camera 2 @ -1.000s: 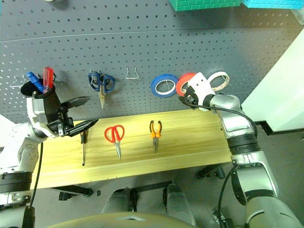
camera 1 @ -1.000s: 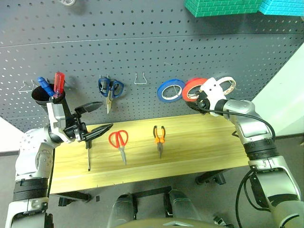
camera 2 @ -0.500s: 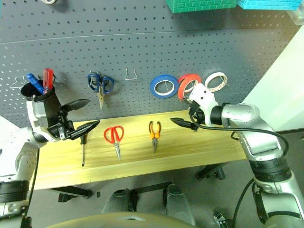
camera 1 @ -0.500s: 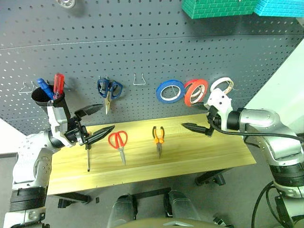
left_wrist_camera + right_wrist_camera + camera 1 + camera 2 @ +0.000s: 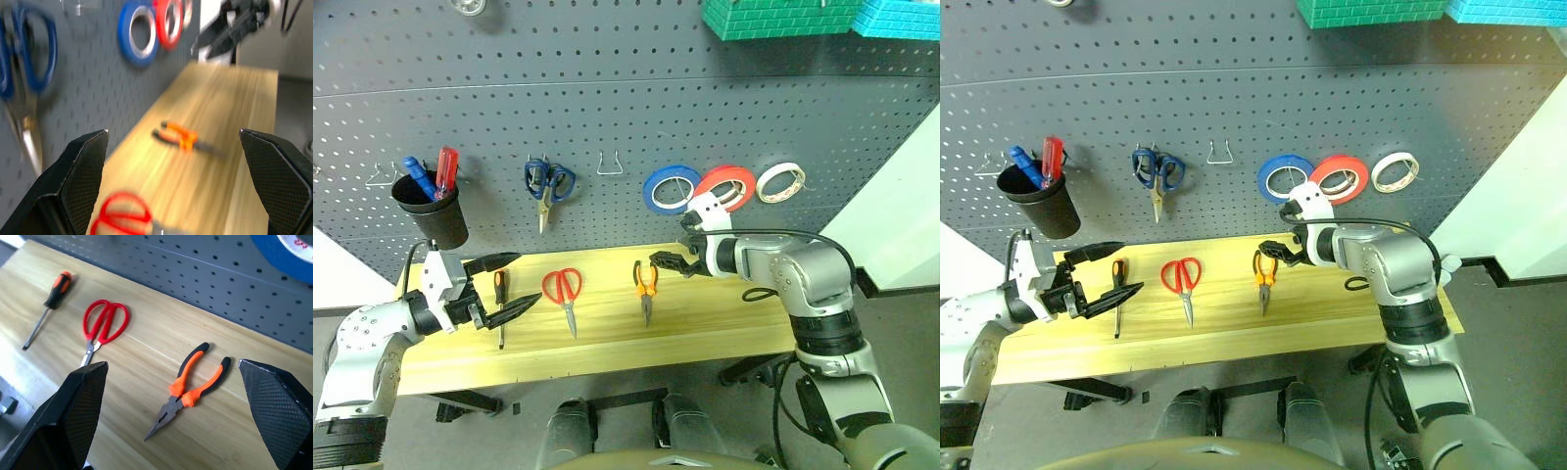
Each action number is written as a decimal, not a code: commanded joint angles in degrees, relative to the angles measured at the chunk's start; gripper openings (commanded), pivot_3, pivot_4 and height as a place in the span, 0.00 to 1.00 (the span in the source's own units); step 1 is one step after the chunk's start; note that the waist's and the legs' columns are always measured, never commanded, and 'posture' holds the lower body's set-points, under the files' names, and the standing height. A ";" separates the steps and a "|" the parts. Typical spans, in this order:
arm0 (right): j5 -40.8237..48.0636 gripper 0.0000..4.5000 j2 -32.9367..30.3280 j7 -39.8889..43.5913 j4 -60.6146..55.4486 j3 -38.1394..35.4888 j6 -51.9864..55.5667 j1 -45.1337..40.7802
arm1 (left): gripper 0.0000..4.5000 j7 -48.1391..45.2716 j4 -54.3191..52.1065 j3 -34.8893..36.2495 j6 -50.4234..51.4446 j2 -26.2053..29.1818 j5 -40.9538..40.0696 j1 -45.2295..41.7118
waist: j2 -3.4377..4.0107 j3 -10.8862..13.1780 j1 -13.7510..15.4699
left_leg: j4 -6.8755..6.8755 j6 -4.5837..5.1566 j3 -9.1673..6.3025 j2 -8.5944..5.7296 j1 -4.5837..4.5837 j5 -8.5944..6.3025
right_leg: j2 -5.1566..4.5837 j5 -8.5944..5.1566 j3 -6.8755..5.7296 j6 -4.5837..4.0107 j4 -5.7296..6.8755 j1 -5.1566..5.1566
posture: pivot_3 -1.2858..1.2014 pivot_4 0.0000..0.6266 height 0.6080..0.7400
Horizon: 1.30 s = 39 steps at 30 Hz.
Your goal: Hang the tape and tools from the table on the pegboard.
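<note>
**Pegboard, bench and two empty sets of fingers**

The dark grey pegboard (image 5: 607,88) fills the upper half of the frame. Below it the light wooden bench (image 5: 724,323) runs across the centre. On the pegboard, right of centre, hang three rolls in a row: a blue roll (image 5: 670,189), the red tape (image 5: 726,186) partly overlapping it, and a cream roll (image 5: 780,181) farthest right. Blue-handled scissors (image 5: 546,186) hang left of centre, and a black cup (image 5: 433,211) with a red and a blue screwdriver hangs at far left.

The right gripper (image 5: 668,262), at mid-frame just below the blue roll, has its fingers spread wide and holds nothing; it hovers above the handles of the pliers (image 5: 644,286). The left gripper (image 5: 509,286), at lower left, is likewise spread wide and empty, its fingers flanking the handle of the screwdriver (image 5: 499,305), which lies on the bench.

On the bench, left to right: the screwdriver, the red-handled scissors (image 5: 562,291), and the pliers, well apart from one another.
</note>
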 commanded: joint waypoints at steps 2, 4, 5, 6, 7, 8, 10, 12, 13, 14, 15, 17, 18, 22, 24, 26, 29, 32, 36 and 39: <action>-3.67 1.00 5.38 -7.55 9.43 -1.50 -0.24 -4.85 | 1.00 -1.12 6.15 -3.97 -1.10 1.00 4.77 -4.00 | 0.08 0.31 -0.12 | -0.01 0.00 0.00 0.00 -0.01 0.00 | 0.00 -0.01 0.00 -0.02 0.00 -0.02 | 0.56 0.31 1.00; -4.64 1.00 7.28 -9.50 11.39 -1.23 -0.72 -5.37 | 1.00 -1.76 8.36 -5.18 -0.55 0.54 5.14 -5.57 | 0.13 0.73 -0.15 | -0.05 0.00 0.00 0.02 -0.05 0.00 | 0.02 -0.07 0.00 -0.11 0.02 -0.11 | 0.55 0.34 1.00; -5.26 1.00 8.30 -10.53 12.64 -0.86 -0.92 -5.57 | 1.00 -2.64 10.52 -5.99 -1.43 0.27 5.63 -6.87 | 0.19 0.91 -0.14 | -0.09 0.01 -0.02 0.03 -0.08 0.00 | 0.02 -0.08 0.00 -0.14 0.03 -0.15 | 0.55 0.35 1.00; -5.62 1.00 8.83 -11.15 13.15 -0.67 -0.80 -5.62 | 1.00 -3.30 11.77 -6.46 -2.29 0.15 5.93 -7.58 | 0.23 1.29 -0.14 | -0.11 0.01 -0.02 0.03 -0.08 0.00 | 0.02 -0.11 -0.01 -0.15 0.05 -0.16 | 0.55 0.36 1.00; -6.02 1.00 9.52 -11.78 14.04 -0.51 -0.89 -5.72 | 1.00 -4.30 13.88 -7.07 -3.66 0.05 6.51 -8.68 | 0.26 1.59 -0.16 | -0.12 0.01 -0.03 0.03 -0.08 0.00 | 0.03 -0.12 -0.01 -0.15 0.08 -0.18 | 0.55 0.37 1.00; -6.27 1.00 10.29 -12.41 14.72 -0.62 -0.88 -5.75 | 1.00 -5.51 15.85 -7.50 -4.16 -0.16 6.49 -9.81 | 0.30 1.87 -0.19 | -0.12 0.01 -0.04 0.03 -0.12 0.00 | 0.03 -0.12 -0.01 -0.16 0.10 -0.24 | 0.55 0.39 1.00; -6.62 1.00 11.30 -13.26 15.46 -0.86 -0.70 -5.73 | 1.00 -7.29 18.76 -7.92 -4.46 -0.59 6.13 -11.58 | 0.31 2.54 -0.29 | -0.11 0.02 -0.05 0.03 -0.13 0.01 | 0.04 -0.12 -0.01 -0.16 0.16 -0.29 | 0.55 0.40 1.00; -6.88 1.00 12.05 -13.85 16.08 -0.95 -0.79 -5.74 | 1.00 -9.05 21.40 -8.56 -5.34 -1.07 6.39 -13.36 | 0.32 3.16 -0.43 | -0.11 0.02 -0.07 0.04 -0.13 0.01 | 0.04 -0.12 -0.01 -0.16 0.17 -0.30 | 0.54 0.42 1.00; -7.03 1.00 12.59 -14.29 16.62 -1.08 -1.02 -5.83 | 1.00 -9.90 22.91 -9.19 -6.17 -1.45 6.83 -14.58 | 0.35 3.30 -0.50 | -0.11 0.02 -0.10 0.05 -0.15 0.01 | 0.04 -0.12 -0.01 -0.16 0.17 -0.32 | 0.54 0.43 1.00; -7.16 1.00 12.99 -14.60 17.05 -1.19 -1.20 -5.92 | 1.00 -10.55 24.16 -9.65 -6.87 -1.73 7.14 -15.52 | 0.34 3.55 -0.58 | -0.11 0.02 -0.11 0.05 -0.19 0.01 | 0.04 -0.12 -0.01 -0.16 0.17 -0.37 | 0.54 0.43 1.00; -7.31 1.00 13.44 -14.88 17.51 -1.29 -1.45 -6.03 | 1.00 -10.99 25.18 -10.15 -7.07 -2.15 7.41 -16.53 | 0.34 3.71 -0.62 | -0.11 0.02 -0.12 0.05 -0.21 0.01 | 0.05 -0.12 -0.01 -0.16 0.19 -0.40 | 0.54 0.44 1.00; -7.54 1.00 14.40 -15.43 18.07 -1.49 -1.77 -6.17 | 1.00 -11.59 27.03 -10.78 -7.64 -2.92 8.02 -18.05 | 0.34 4.13 -0.72 | -0.11 0.02 -0.14 0.06 -0.23 0.01 | 0.05 -0.12 -0.01 -0.16 0.19 -0.43 | 0.54 0.45 1.00; -7.63 1.00 14.92 -15.75 18.44 -1.59 -1.98 -6.27 | 1.00 -11.87 28.08 -11.07 -8.07 -3.27 8.36 -18.77 | 0.36 4.34 -0.82 | -0.11 0.02 -0.16 0.06 -0.25 0.01 | 0.05 -0.12 -0.01 -0.16 0.19 -0.44 | 0.54 0.45 1.00; -8.17 1.00 17.65 -17.00 20.73 -1.54 -3.23 -6.98 | 1.00 -12.49 32.33 -12.34 -10.26 -4.64 10.03 -21.42 | 0.24 5.11 -1.63 | -0.11 0.02 -0.28 0.06 -0.27 0.01 | 0.04 -0.11 -0.01 -0.15 0.19 -0.45 | 0.54 0.47 1.00; -8.86 1.00 18.56 -17.83 23.05 -1.49 -4.31 -7.39 | 1.00 -12.74 33.62 -12.54 -10.90 -5.21 10.55 -22.33 | 0.23 5.33 -1.85 | -0.12 0.02 -0.29 0.06 -0.29 0.01 | 0.04 -0.11 -0.01 -0.14 0.19 -0.50 | 0.54 0.48 1.00; -10.19 1.00 19.09 -18.96 25.61 -0.90 -6.14 -7.57 | 1.00 -12.85 34.58 -12.67 -11.47 -5.55 10.82 -22.94 | 0.18 5.69 -1.87 | -0.13 0.02 -0.30 0.07 -0.32 0.01 | 0.05 -0.11 -0.01 -0.14 0.19 -0.54 | 0.54 0.49 1.00; -10.77 1.00 19.31 -18.91 28.04 -0.95 -7.59 -7.99 | 1.00 -12.94 35.87 -12.41 -12.17 -5.59 11.09 -23.42 | 0.22 6.31 -1.85 | -0.14 0.02 -0.31 0.09 -0.33 0.01 | 0.04 -0.11 -0.01 -0.14 0.20 -0.56 | 0.55 0.50 1.00; -10.99 1.00 19.66 -18.70 30.33 -1.37 -8.96 -8.83 | 1.00 -13.01 37.15 -12.23 -13.41 -4.88 11.63 -23.15 | 0.16 6.87 -1.84 | -0.14 0.02 -0.33 0.10 -0.34 0.01 | 0.03 -0.11 -0.01 -0.14 0.20 -0.58 | 0.55 0.51 1.00; -11.41 1.00 21.23 -19.28 35.72 -1.89 -11.97 -11.63 | 1.00 -12.65 38.61 -11.74 -14.05 -4.49 11.66 -23.28 | 0.23 7.21 -1.88 | -0.14 0.02 -0.36 0.12 -0.69 0.01 | 0.04 -0.11 -0.03 -0.13 0.20 -0.90 | 0.55 0.52 1.00; -11.78 1.00 22.60 -19.12 37.75 -1.24 -13.22 -12.60 | 1.00 -12.79 38.30 -11.64 -13.19 -4.75 11.03 -23.71 | 0.30 7.40 -1.68 | -0.14 0.03 -0.44 0.11 -1.01 0.01 | 0.04 -0.10 -0.13 -0.10 0.21 -1.13 | 0.56 0.53 1.00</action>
